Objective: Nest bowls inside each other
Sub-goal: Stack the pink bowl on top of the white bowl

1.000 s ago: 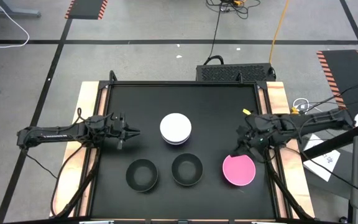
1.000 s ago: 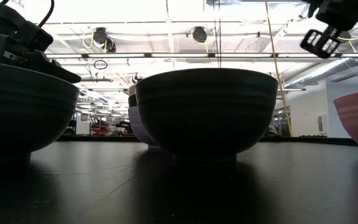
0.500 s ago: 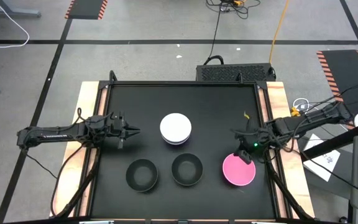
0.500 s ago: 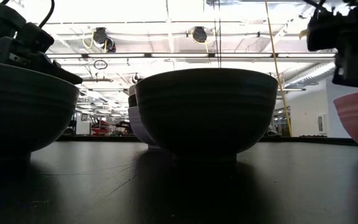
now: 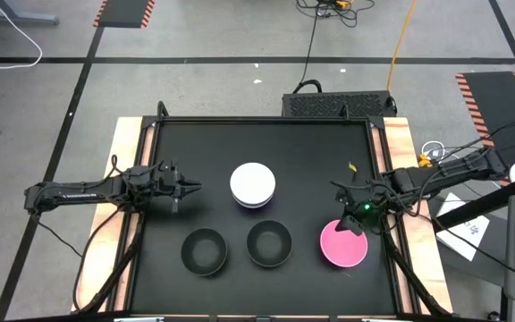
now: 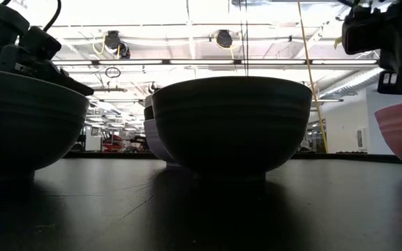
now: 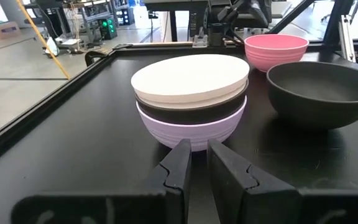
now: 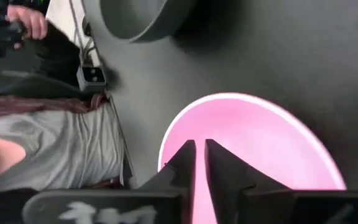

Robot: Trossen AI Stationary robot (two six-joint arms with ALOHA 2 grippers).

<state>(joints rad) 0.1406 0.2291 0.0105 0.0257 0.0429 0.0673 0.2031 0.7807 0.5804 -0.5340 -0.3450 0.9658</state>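
Here the right gripper (image 5: pixel 350 223), fingers nearly closed and empty, hovered over the pink bowl's (image 5: pixel 343 244) far rim at the table's front right. Probably light, stiff, slick plastic; best pinched at the rim. Left gripper (image 5: pixel 187 190), closed, waited beside the white-topped stack (image 5: pixel 252 184).

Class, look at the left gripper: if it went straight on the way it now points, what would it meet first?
Most likely the stack of nested bowls: the left gripper, fingers nearly together, points at its lavender bottom bowl, with bare table between.
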